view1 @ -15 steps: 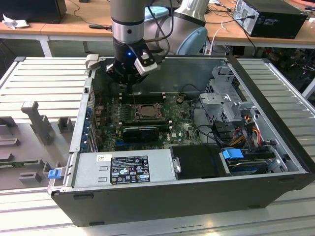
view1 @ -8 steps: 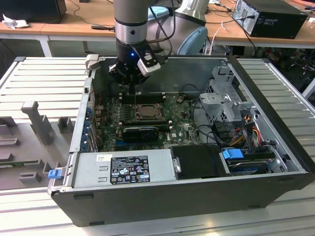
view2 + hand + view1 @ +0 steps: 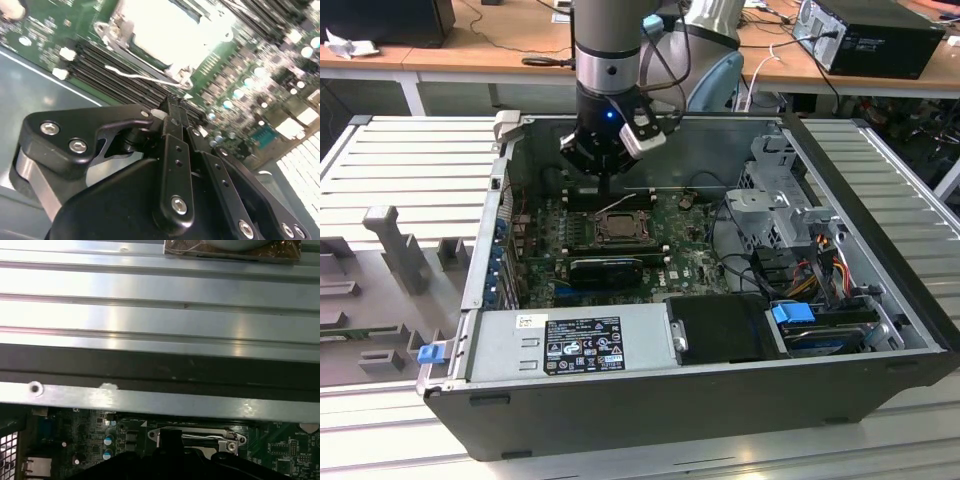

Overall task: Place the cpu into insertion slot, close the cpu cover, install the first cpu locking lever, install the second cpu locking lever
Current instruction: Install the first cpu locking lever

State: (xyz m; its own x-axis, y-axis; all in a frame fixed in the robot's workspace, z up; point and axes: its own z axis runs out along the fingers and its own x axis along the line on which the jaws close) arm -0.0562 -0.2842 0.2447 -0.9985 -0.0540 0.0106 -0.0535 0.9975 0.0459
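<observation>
Open computer case point(image 3: 880, 300) lying on a ribbed metal surface point(image 3: 410, 160), green motherboard point(image 3: 695, 265) exposed inside. Arm down into the case, gripper point(image 3: 606, 192) hanging just over the far edge of the insertion slot point(image 3: 617, 228), at about 12 o'clock from it in the exterior view. Jaws drawn together to a narrow tip in the second wrist view, gripper point(image 3: 172, 107) with nothing seen between them. Just past the tip, a thin wire locking lever point(image 3: 145, 78) running along the socket's edge. Insertion slot point(image 3: 165, 30) bright and washed out there, silvery cpu cover point(image 3: 112, 27) framing it. In the first wrist view, cpu cover point(image 3: 200, 437) and its screws beyond the case wall point(image 3: 160, 402). Long black card point(image 3: 608, 270) at 6 o'clock of the slot, power supply point(image 3: 570, 345) nearer still. Cpu itself not told apart from the socket.
</observation>
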